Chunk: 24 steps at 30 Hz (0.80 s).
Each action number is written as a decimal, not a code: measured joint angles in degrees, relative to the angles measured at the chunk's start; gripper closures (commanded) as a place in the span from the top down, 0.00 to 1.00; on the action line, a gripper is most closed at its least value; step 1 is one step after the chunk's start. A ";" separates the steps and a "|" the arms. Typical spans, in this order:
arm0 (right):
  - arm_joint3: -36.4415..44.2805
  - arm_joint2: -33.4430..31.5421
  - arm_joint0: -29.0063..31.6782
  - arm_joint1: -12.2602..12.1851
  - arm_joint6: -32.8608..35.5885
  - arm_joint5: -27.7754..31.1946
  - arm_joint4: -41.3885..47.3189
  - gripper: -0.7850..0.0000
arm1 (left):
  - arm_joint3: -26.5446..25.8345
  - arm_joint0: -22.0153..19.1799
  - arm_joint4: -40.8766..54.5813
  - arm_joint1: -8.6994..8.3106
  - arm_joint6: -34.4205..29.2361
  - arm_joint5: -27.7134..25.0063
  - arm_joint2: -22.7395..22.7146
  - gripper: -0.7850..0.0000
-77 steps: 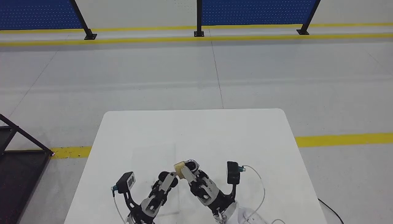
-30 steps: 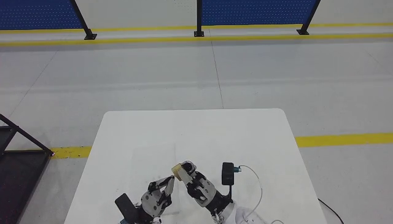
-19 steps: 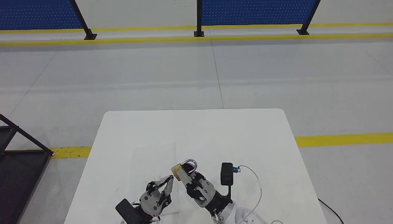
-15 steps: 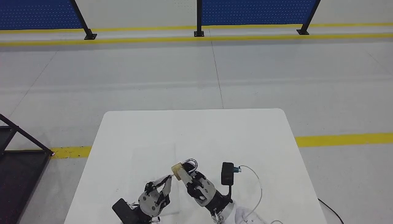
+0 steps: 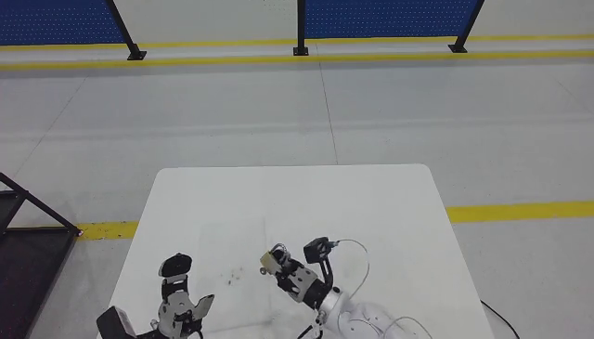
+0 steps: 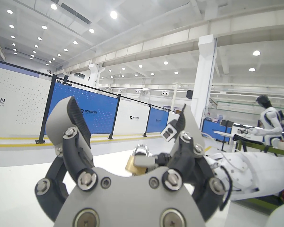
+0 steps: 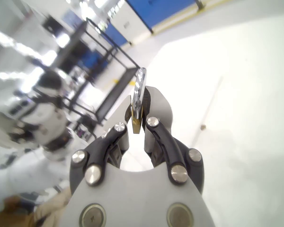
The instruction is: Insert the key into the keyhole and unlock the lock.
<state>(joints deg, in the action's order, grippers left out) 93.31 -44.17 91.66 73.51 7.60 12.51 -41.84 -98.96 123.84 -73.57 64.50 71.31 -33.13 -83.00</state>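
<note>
Fingers (image 6: 59, 115) of the left gripper (image 6: 126, 109) are spread wide, and nothing is held between them. This gripper is placed in the lower left of the top view, over the near part of the table (image 5: 371, 209).

Straight ahead of it, in the middle of the left wrist view, the lock (image 6: 132, 164) is seen, well apart from it. The lock is clamped by the right gripper (image 7: 139, 101), whose fingers are closed on the flat sides of the brass body. The long axis of the lock runs across the fingers of the right gripper. The silver shackle is pointed toward the upper middle of the right wrist view, and the other end of the body juts out on the opposite side of the fingers.

A key appears to sit in the keyhole.

It is judged that the keyhole end is turned roughly toward the left gripper. This free arm has just let go of the key, which is already in the lock.
</note>
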 measured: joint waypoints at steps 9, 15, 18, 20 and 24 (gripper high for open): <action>-9.14 11.84 -9.19 4.08 12.86 -5.45 -2.70 0.24 | -0.11 2.87 8.58 -1.03 -1.97 -1.82 -5.07 1.00; -13.58 15.50 -12.57 6.30 10.11 -9.16 -4.14 1.00 | -0.13 2.86 8.49 -1.02 -1.94 -1.79 -5.03 1.00; -14.31 16.04 -13.10 6.58 8.41 -9.54 -4.27 1.00 | -0.13 2.86 8.49 -1.02 -1.94 -1.79 -5.03 1.00; -14.07 16.08 -12.95 6.40 6.78 -9.72 -5.43 1.00 | -0.13 2.86 8.49 -1.02 -1.94 -1.79 -5.03 1.00; -11.15 14.57 -11.03 4.97 3.85 -8.38 -7.43 1.00 | -0.13 2.86 8.49 -1.02 -1.94 -1.79 -5.03 1.00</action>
<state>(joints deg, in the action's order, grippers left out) 82.16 -29.61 80.63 78.48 11.45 4.13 -49.27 -99.09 126.70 -65.08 63.48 69.37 -34.92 -88.03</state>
